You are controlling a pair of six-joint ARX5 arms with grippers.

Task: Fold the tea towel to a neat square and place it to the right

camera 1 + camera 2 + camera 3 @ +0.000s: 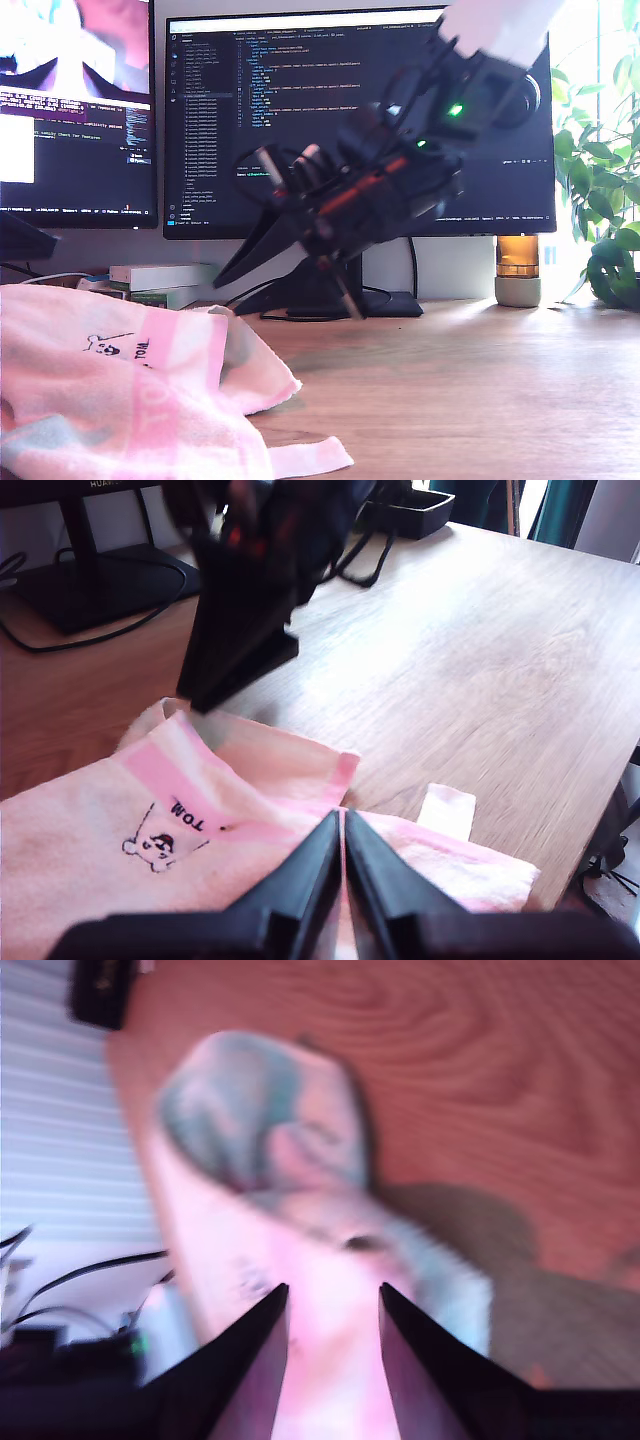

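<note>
Terry tea towel point(230, 810) was pinched between the pressed-together fingers of my first gripper point(343, 855), while my second gripper point(332, 1305), fingers spread, was held above it.

My first gripper point(343, 825) stretches forward with its two black jaws pressed together, their tips meeting at a thin seam. My second gripper point(333, 1295) points downward, its dark jaws parted with a clear gap between them. In the exterior view, a black arm point(400, 170) slants down from the upper right toward the view's left, green lights glowing on its housing.
</note>
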